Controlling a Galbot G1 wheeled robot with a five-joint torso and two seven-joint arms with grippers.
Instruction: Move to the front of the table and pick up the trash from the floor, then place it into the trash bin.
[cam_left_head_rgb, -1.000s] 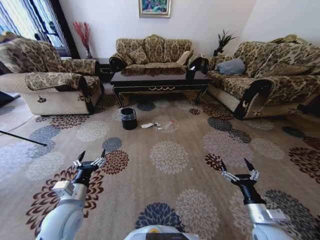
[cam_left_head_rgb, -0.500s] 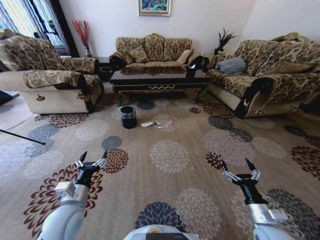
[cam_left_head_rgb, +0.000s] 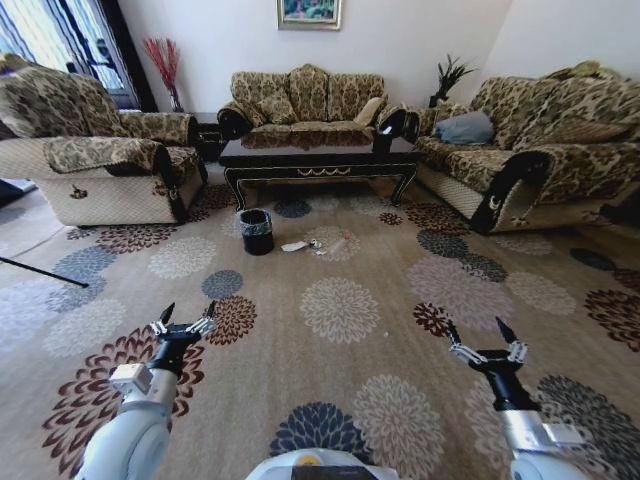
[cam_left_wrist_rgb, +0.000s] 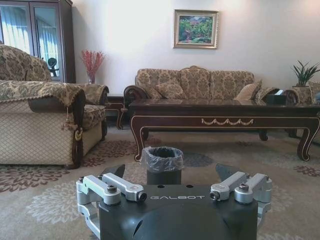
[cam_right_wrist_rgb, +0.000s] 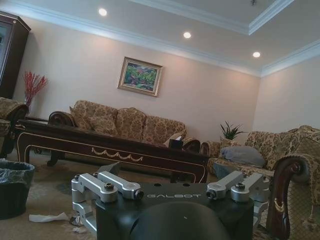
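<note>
The trash (cam_left_head_rgb: 315, 245) lies on the floor (cam_left_head_rgb: 340, 360) just in front of the surface's (cam_left_head_rgb: 318, 155) front edge: a paper scrap, a crushed can and a bottle in 1 loose row running sideways, with the trash bin (cam_left_head_rgb: 257, 232) just beside their left end. All of it sits well ahead of both arms. The left end effector (cam_left_head_rgb: 183, 318) looks slightly nearer; it and the right end effector (cam_left_head_rgb: 488, 340) hover with fingers spread apart, holding nothing.

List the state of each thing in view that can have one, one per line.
Left gripper: open, empty, held high over the carpet.
Right gripper: open, empty, held high over the carpet.
Trash bin: upright, bag-lined, on the carpet.
Bottle: lying on the carpet.
Paper scrap: flat beside the bin.
</note>
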